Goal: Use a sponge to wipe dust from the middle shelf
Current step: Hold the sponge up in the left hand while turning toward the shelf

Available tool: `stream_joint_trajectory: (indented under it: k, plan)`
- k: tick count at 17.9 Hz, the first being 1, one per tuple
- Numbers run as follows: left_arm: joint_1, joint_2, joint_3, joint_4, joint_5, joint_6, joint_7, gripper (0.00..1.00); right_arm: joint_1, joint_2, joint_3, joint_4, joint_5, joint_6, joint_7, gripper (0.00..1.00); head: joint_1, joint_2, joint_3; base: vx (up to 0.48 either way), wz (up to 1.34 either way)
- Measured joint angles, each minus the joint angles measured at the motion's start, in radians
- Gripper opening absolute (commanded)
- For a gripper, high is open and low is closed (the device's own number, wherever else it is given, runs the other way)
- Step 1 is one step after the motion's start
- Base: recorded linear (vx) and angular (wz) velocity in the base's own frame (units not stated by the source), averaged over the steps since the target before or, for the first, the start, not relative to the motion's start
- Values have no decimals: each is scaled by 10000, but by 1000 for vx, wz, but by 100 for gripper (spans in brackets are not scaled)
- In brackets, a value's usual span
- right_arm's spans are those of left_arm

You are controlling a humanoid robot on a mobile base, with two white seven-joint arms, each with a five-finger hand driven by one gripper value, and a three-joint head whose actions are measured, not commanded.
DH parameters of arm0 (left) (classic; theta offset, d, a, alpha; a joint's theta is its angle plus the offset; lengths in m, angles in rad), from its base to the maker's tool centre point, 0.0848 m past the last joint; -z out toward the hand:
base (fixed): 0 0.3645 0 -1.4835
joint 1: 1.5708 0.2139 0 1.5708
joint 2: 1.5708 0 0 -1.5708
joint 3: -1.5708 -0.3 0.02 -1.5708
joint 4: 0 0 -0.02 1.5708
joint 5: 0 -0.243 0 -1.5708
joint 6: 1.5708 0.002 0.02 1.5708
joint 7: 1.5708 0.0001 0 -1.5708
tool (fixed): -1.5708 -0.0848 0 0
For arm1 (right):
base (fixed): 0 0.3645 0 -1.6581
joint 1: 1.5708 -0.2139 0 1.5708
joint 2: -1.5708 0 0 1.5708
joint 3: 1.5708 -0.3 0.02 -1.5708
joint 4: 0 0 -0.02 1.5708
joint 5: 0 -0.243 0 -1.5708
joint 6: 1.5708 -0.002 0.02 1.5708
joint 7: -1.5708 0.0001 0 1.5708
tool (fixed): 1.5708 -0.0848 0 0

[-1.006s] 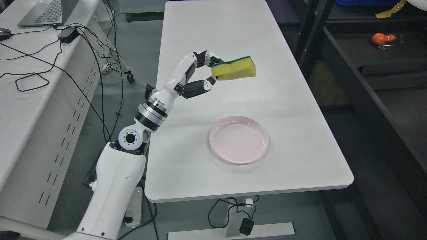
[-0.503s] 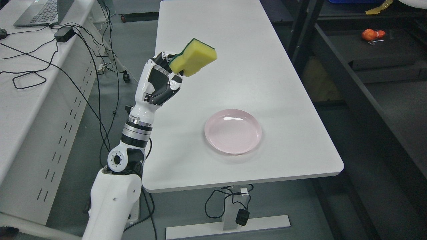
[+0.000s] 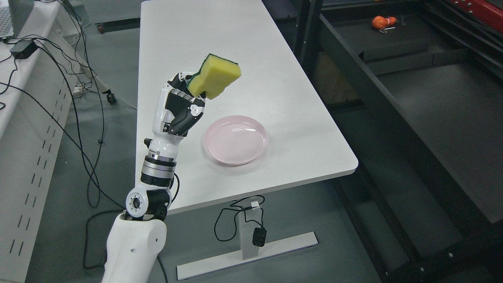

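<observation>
Holding item one, the sponge (image 3: pixel 215 75), yellow with a dark green scouring face: the left hand (image 3: pixel 180 104) is gripping it at its lower end, fingers curled around it, arm raised upright above the left edge of the desk (image 3: pixel 275 90). Sponge is hanging in the air, tilted, touching nothing but the hand.

Item two, a pink plate (image 3: pixel 235 140): lying empty on the desk near the front edge, just right of the raised forearm, apart from it.

Item three, the dark shelving unit (image 3: pixel 412 102): standing to the right of the desk, well apart from the sponge. A broad dark shelf surface is showing there, with a small orange object (image 3: pixel 380 21) lying far back on a higher level.

Right hand: not showing anywhere.

Step in hand, by my judgement: carrying, with the sponge secured and wiping not yet begun. The next move is calling for a swing of arm and body rightward toward the shelving, then lowering the sponge flat onto the middle shelf before any stroke.
</observation>
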Motion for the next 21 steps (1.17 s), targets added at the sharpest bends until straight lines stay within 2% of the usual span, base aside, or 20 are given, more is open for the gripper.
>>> stream_joint_trajectory:
  k: [21]
  plan:
    - [65,1,-1667,-322,-272,150,-3,1,0,0,0,0,0,0,0,100,0,0,0,-202,-511]
